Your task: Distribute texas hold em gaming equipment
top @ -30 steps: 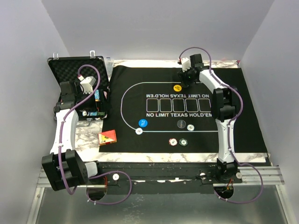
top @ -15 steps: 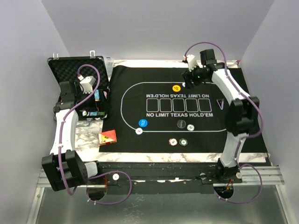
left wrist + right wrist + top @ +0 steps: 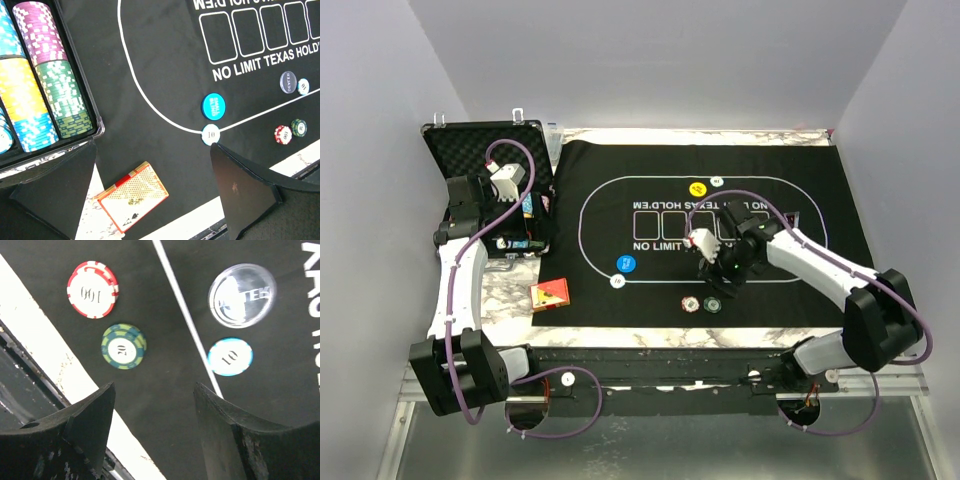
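Chips near the front edge of the mat (image 3: 840, 200): a red 100 chip (image 3: 93, 289) and a green 20 chip (image 3: 123, 346), close but apart. Card box (image 3: 132, 197), red-orange, flat, straddling the mat's left edge and the marble surface (image 3: 505, 292). White 10 chip (image 3: 210, 134) on the printed line, blue button (image 3: 213, 106) just beyond. My right hand (image 3: 154, 392), released, hovers by the dealer button (image 3: 242, 295) and pale-blue 10 chip (image 3: 230, 356). Yellow button (image 3: 698, 189) farther. My left hand (image 3: 152, 147), released, hangs beside the case (image 3: 480, 150) holding stacked chips (image 3: 50, 75).
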Controlling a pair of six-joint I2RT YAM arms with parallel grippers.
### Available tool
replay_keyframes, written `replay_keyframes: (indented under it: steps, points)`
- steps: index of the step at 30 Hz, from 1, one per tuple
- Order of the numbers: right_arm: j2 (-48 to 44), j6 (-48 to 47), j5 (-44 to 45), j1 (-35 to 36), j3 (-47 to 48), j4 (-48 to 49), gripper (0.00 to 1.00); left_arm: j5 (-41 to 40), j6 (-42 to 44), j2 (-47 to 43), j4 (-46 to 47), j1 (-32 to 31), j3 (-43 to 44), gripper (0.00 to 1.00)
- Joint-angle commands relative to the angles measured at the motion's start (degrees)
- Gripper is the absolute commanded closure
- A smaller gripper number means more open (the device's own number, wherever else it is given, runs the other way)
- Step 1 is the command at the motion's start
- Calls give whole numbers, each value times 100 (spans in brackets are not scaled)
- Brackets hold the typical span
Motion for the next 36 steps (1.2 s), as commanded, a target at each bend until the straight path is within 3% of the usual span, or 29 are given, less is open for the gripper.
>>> replay_keyframes:
  steps: [1, 20, 31, 36]
  points:
    - [-100, 246, 326, 344, -209, 111, 33, 133, 42, -103, -88, -11, -74, 1]
    - [498, 629, 1006, 1128, -681, 868, 22, 97, 79, -53, -84, -13, -85, 1]
    - [548, 655, 847, 1202, -621, 894, 34, 134, 58, 29, -80, -11, -43, 1]
    - [469, 639, 833, 1208, -538, 773, 47, 121, 68, 46, -79, -18, -38, 1]
